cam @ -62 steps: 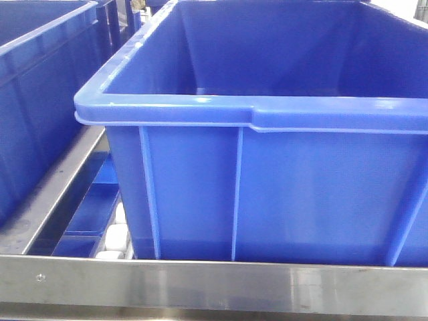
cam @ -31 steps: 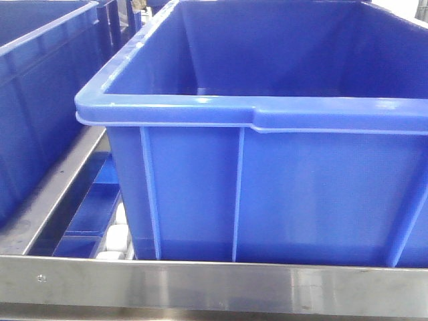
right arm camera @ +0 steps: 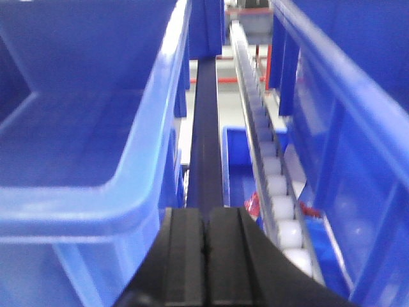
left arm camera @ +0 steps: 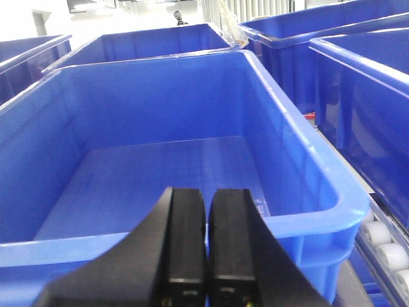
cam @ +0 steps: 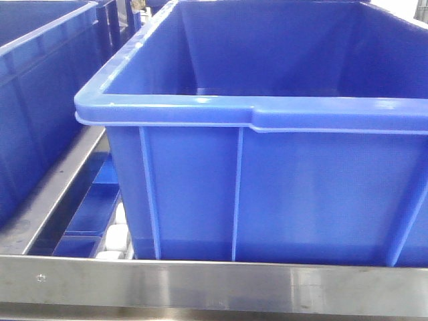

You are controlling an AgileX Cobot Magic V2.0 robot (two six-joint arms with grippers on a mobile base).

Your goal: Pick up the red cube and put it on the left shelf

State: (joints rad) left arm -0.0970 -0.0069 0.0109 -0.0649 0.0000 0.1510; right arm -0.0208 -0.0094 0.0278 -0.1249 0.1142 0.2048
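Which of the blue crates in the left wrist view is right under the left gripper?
The big empty blue crate filling the middle, its near rim just beneath the shut left gripper. The other crates stand off to the sides and behind.

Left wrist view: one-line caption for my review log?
Left gripper, fingers pressed together and empty, poised at the near rim of an empty blue crate; white rollers at right.

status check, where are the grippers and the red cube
Left gripper shut, empty, over a blue crate. Right gripper shut, empty, above the white rollers. Red cube not in view.
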